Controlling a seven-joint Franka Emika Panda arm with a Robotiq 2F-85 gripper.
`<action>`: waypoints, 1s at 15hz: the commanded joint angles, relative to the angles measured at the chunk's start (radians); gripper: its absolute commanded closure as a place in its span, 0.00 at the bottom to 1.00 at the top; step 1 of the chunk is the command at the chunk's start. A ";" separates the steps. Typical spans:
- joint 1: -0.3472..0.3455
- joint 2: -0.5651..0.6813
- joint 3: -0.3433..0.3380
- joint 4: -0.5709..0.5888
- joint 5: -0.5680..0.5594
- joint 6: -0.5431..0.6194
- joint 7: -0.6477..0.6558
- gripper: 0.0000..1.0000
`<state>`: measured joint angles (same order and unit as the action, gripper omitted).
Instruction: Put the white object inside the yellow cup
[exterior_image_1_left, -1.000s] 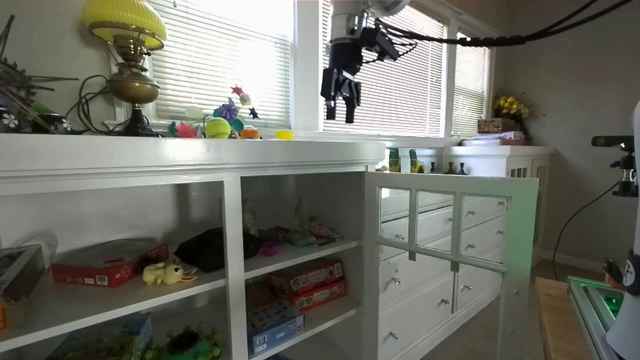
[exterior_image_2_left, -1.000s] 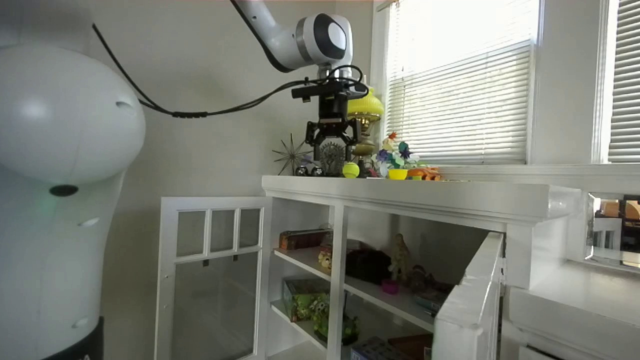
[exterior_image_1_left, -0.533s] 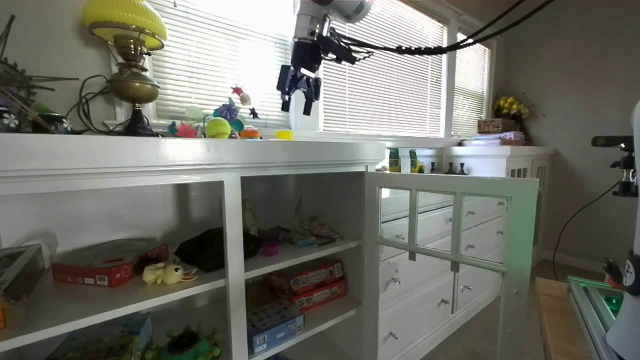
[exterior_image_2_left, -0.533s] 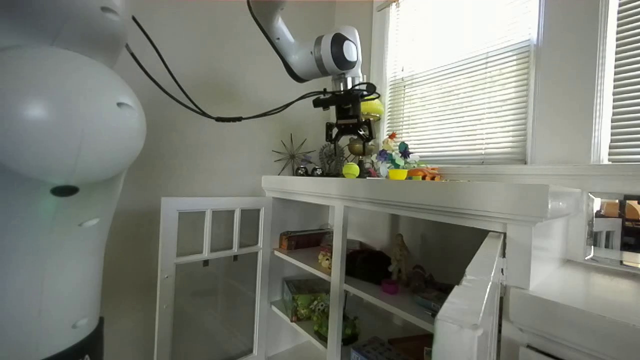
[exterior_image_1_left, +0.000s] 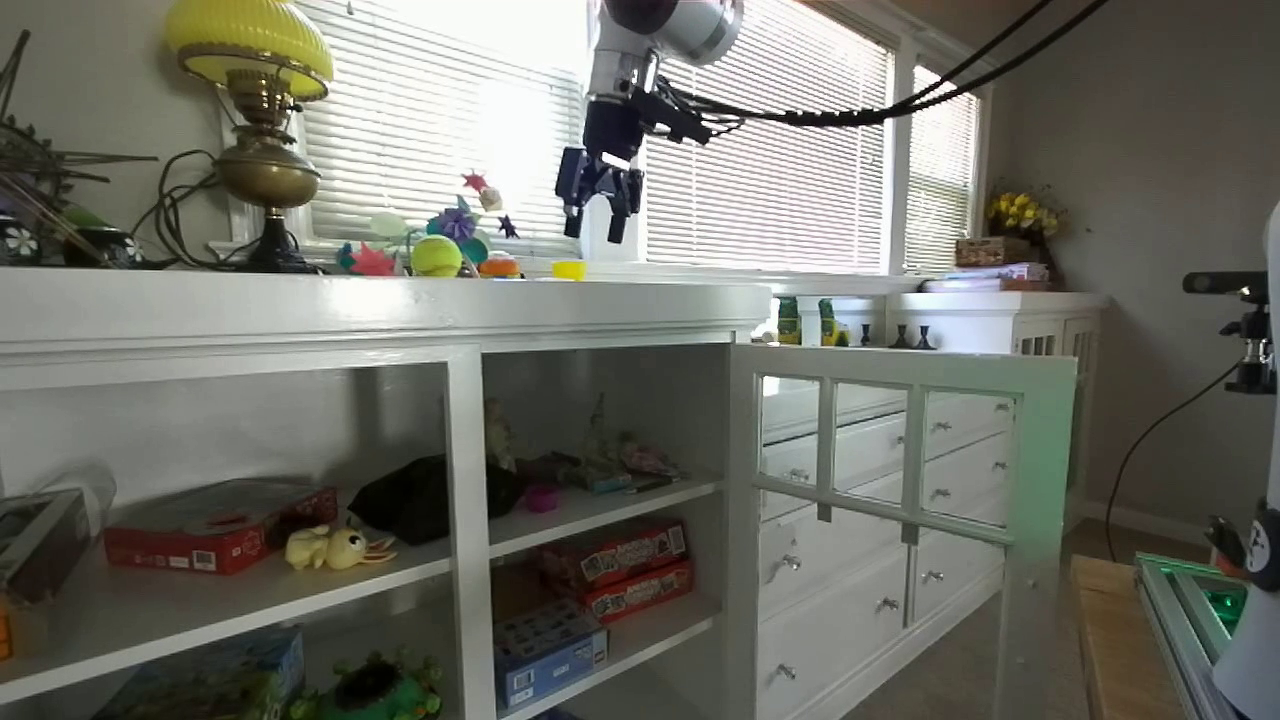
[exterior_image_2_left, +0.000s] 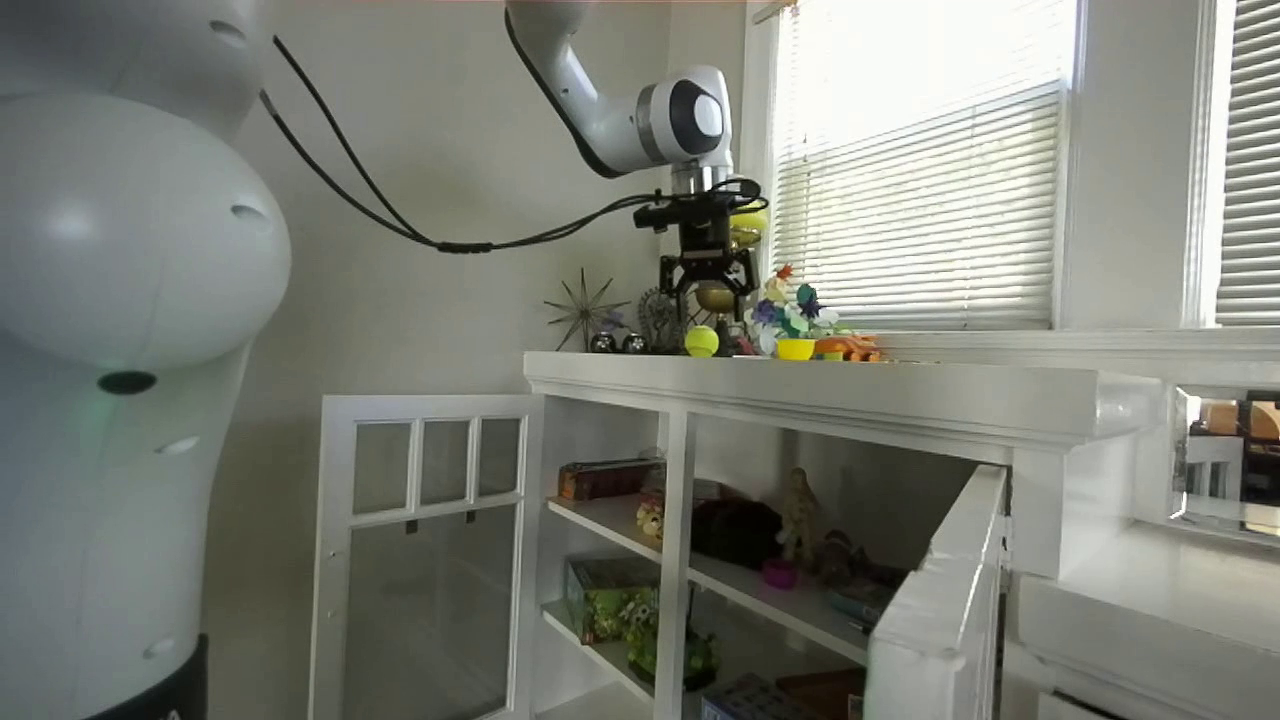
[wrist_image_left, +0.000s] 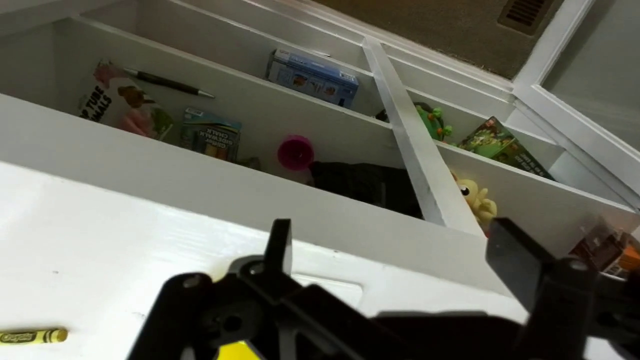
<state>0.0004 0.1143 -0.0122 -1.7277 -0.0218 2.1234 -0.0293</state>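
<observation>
On the cabinet (exterior_image_1_left: 380, 312), cup (exterior_image_1_left: 568, 270) stands right of ball (exterior_image_1_left: 436, 257).

The arm (exterior_image_2_left: 150, 300) is white; cables (exterior_image_2_left: 466, 247) and gripper (exterior_image_2_left: 710, 307) black.

The cabinet top (wrist_image_left: 95, 250) bears a lamp (exterior_image_1_left: 266, 176), ball (exterior_image_2_left: 701, 341), crayon (wrist_image_left: 33, 336), white object (wrist_image_left: 342, 289), yellow cup (exterior_image_2_left: 796, 349).

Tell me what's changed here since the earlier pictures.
In both exterior views, the black two-fingered gripper has moved across, nearer in the picture to the small bright yellow cup, then dipped slightly. Its jaws stand open; nothing was taken hold of or let go. The cup, yellow-green ball and brass lamp with ribbed yellow shade stayed put.
</observation>
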 joint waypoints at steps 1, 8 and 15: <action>-0.013 -0.004 -0.011 -0.020 -0.024 0.062 -0.007 0.00; -0.032 0.030 -0.015 -0.023 0.013 0.175 -0.051 0.00; -0.039 0.095 -0.006 -0.013 0.032 0.353 -0.105 0.00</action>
<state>-0.0262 0.1849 -0.0295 -1.7509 -0.0194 2.4162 -0.0946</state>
